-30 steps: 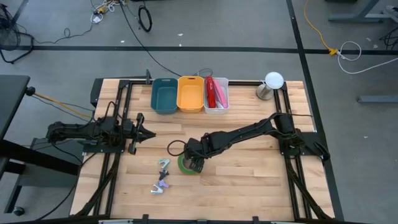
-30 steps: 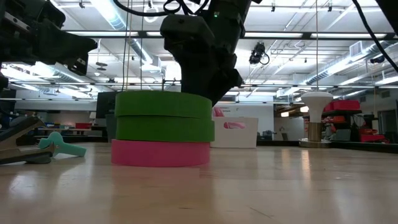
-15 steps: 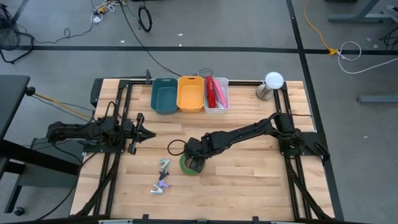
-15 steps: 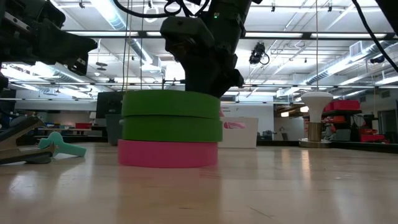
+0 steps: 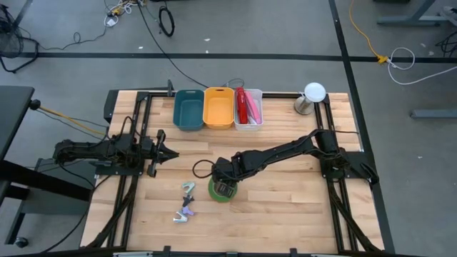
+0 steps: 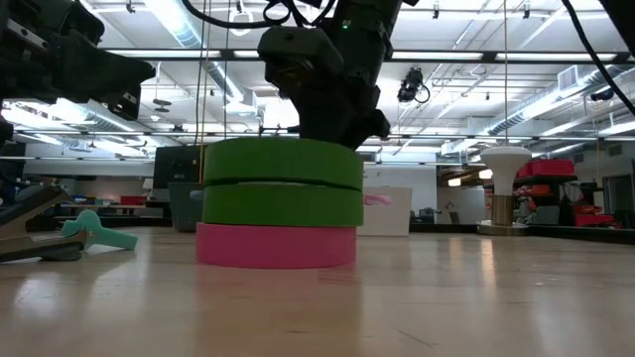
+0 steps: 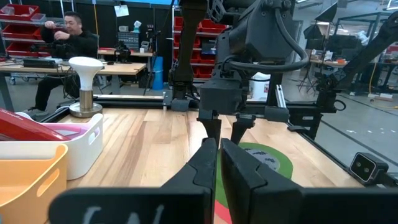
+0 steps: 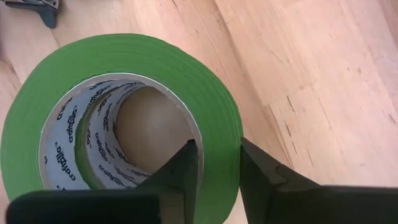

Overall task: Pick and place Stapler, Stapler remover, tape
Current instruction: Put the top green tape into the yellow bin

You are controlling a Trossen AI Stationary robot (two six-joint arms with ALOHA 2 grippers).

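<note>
The tape (image 5: pixel 216 192) is a green ring-shaped roll, topmost of a stack: in the low view it (image 6: pixel 283 161) lies on a second green roll (image 6: pixel 282 204), which lies on a pink roll (image 6: pixel 276 246) on the table. My right gripper (image 8: pixel 214 171) is over it from above, shut on its wall. My left gripper (image 5: pixel 168 153) waits shut at the table's left, touching nothing. Small clamp-like tools, one grey and teal (image 5: pixel 188 188) and one purple (image 5: pixel 183 213), lie on the table left of the stack. Red items (image 5: pixel 247 107) lie in the white bin. My right gripper has one finger (image 8: pixel 184 171) inside the top roll's centre hole and one finger (image 8: pixel 264 177) outside, with the ring's wall (image 8: pixel 219 143) pinched between them. The fingers point down from above. The roll lies nearly flat on the roll below, with a thin dark gap between them.
A blue bin (image 5: pixel 189 109), an orange bin (image 5: pixel 218 108) and a white bin (image 5: pixel 255 123) stand in a row at the far edge. A white lamp (image 5: pixel 313 93) stands at the far right. A person sits in the room beyond the table (image 7: pixel 65 43).
My right gripper has closed, and the whole stack of rolls has slid a little toward the table's right edge. The top green roll's upper face stands slightly higher than before.
</note>
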